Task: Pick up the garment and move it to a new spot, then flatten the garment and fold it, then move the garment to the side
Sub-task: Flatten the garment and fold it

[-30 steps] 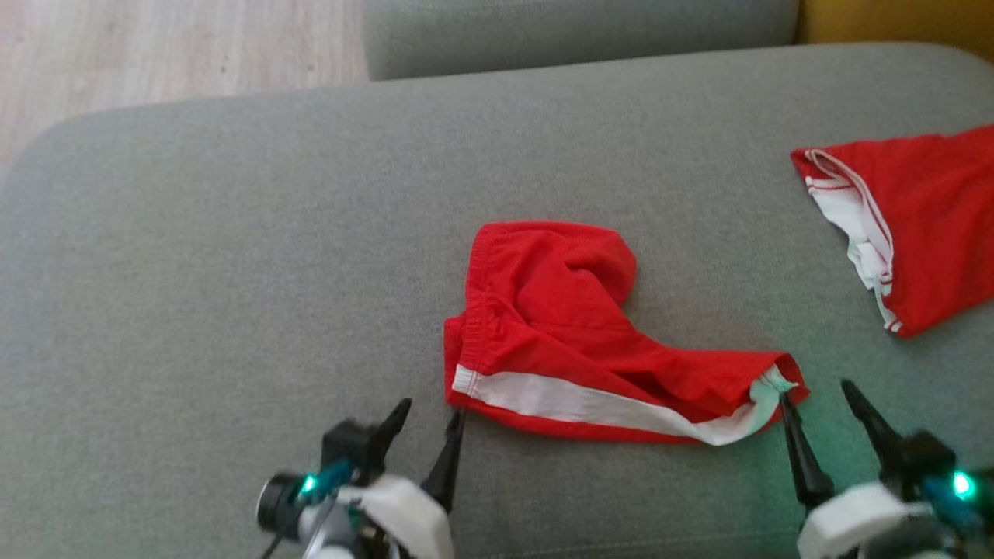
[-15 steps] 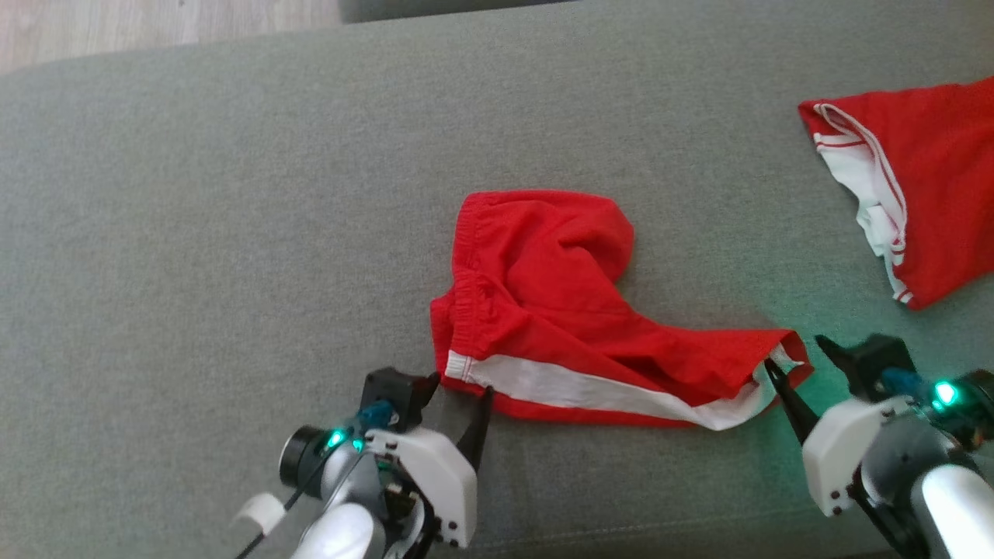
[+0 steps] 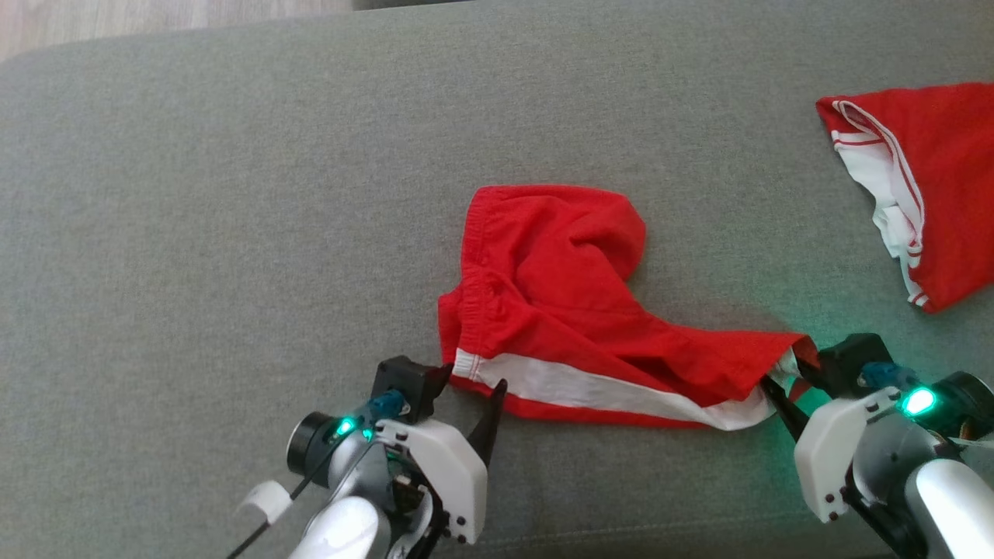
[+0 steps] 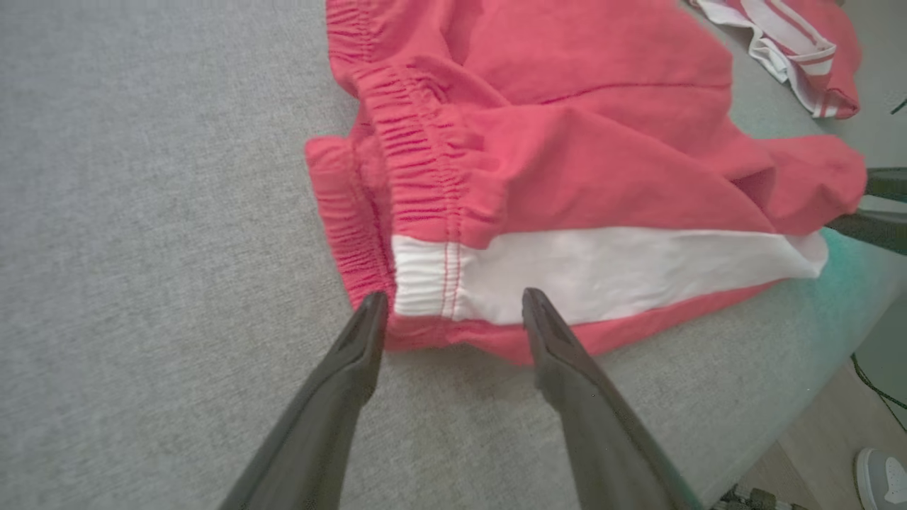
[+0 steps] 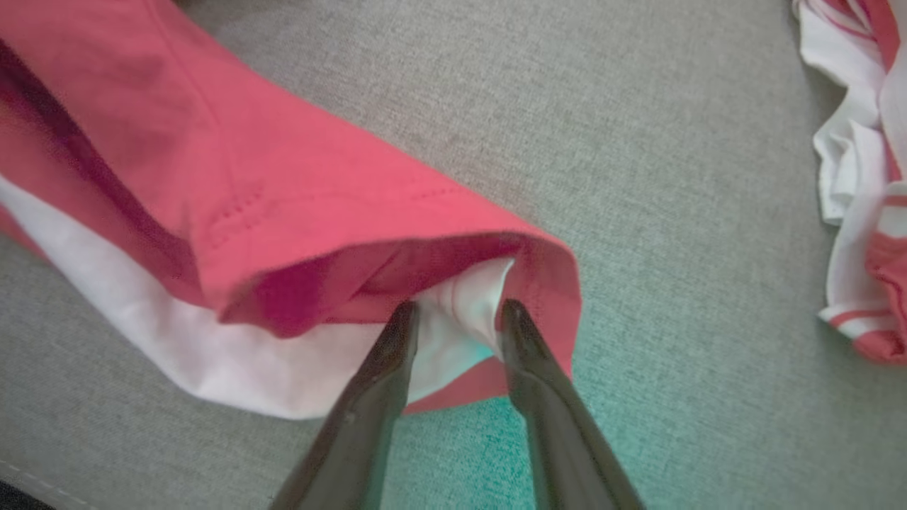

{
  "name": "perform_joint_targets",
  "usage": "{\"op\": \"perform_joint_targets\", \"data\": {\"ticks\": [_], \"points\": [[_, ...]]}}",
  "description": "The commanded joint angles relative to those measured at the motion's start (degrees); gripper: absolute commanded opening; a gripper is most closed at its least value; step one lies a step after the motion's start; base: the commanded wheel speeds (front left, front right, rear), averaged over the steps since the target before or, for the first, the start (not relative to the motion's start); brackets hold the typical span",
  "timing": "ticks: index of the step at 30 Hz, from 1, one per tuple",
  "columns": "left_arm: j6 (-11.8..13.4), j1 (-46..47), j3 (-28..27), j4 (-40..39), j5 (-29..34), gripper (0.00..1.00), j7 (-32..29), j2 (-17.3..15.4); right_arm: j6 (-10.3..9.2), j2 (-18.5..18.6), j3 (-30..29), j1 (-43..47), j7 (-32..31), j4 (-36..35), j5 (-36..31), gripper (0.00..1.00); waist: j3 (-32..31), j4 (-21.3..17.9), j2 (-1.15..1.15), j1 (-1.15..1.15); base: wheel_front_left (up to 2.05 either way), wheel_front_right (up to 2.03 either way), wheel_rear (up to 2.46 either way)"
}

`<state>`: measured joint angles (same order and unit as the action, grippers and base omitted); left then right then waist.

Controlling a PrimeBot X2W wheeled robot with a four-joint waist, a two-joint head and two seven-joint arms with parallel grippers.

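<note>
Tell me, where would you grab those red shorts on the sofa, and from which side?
Grip the shorts' two near corners, from the sofa's front edge: the waistband corner by the white stripe and the leg hem at its other end. That striped edge lies straight and exposed while the rest is rumpled. The left tool and right tool are poised there.

Red shorts (image 3: 559, 295) with white side stripe, grey sofa (image 3: 194, 233), red-and-white cloth (image 3: 947, 178)
</note>
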<state>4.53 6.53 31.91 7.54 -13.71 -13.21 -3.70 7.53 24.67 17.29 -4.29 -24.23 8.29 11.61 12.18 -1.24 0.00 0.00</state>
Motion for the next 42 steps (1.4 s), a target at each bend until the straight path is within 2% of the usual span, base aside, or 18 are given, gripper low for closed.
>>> {"op": "perform_joint_targets", "data": {"ticks": [1,11,18,19,20,23,26,29,34,39,40,42], "points": [[0.08,2.39,-1.29,-2.74,-0.04,1.0,-0.24,-0.32,-0.04,1.93,0.61,-1.95,-0.14,-1.32,0.26,0.55,0.08,0.02,0.0,0.0,0.0,0.0,0.0],[0.07,3.8,-1.46,-3.42,-0.29,1.0,-0.9,-1.2,-0.04,1.73,1.22,-2.94,0.03,0.12,0.44,0.48,0.7,-0.35,0.0,0.0,0.0,0.0,0.0],[-0.64,3.71,-0.95,-2.49,-1.26,1.0,-2.04,-1.66,-0.04,1.44,2.03,-3.39,-0.78,2.01,1.1,0.39,0.94,-0.87,0.0,0.0,0.0,0.0,0.0],[-0.75,3.72,-0.96,-2.19,-1.52,0.73,-1.98,-1.64,-0.04,1.5,2.61,-3.62,-0.9,2.31,1.16,0.28,0.92,-0.98,0.0,0.0,0.0,0.0,0.0],[-0.83,3.73,-1.04,-1.81,-1.98,0.0,-2.11,-1.56,-0.04,1.48,3.16,-3.85,-1.05,2.59,1.4,0.0,0.88,-1.1,0.0,0.0,0.0,0.0,0.0],[-1.64,4.02,-1.12,-1.4,-3.21,0.0,-2.55,-1.57,-0.04,0.87,2.28,-4.49,-1.39,2.04,2.89,0.0,0.18,-1.45,0.0,0.0,0.0,0.0,0.0],[-1.24,3.26,-3.46,-4.96,-6.8,0.0,-2.66,-1.18,-0.04,-0.82,-2.28,-3.6,-1.25,-3.01,7.89,0.0,-0.6,-1.57,0.0,0.0,0.0,0.0,0.0],[-1.93,2.15,-6.98,-14.2,-12.57,0.0,-3.16,-1.06,-0.04,-3.49,-8.62,-1.64,-2.6,-13.89,19.09,0.0,-1.41,-1.77,0.0,0.0,0.0,0.0,0.0],[-2.1,3.03,-12.45,-33.83,-20.17,0.0,-8.38,-3.05,-0.04,-8.23,-22.82,1.14,-10.48,-31.92,38.25,0.0,-2.34,-1.7,0.0,0.0,0.0,0.0,0.0],[-0.35,6.72,-16.6,-46.18,-28.13,0.0,-15.25,-3.52,-0.04,-15.37,-34.26,0.63,-19.51,-38.81,51.89,0.0,-2.53,-1.86,0.0,0.0,0.0,0.0,0.0],[-0.35,6.72,-16.6,-46.18,-28.13,0.0,-15.25,-3.52,-0.04,-15.37,-34.26,0.63,-19.51,-38.81,51.89,0.0,-2.53,-1.86,0.0,0.0,0.0,0.0,0.0],[0.48,8.51,-17.74,-48.44,-30.07,0.0,-17.45,-3.78,-0.04,-17.68,-36.39,0.08,-23.24,-39.79,56.08,0.0,-2.25,-1.98,0.0,0.0,0.0,0.0,0.0]]}}
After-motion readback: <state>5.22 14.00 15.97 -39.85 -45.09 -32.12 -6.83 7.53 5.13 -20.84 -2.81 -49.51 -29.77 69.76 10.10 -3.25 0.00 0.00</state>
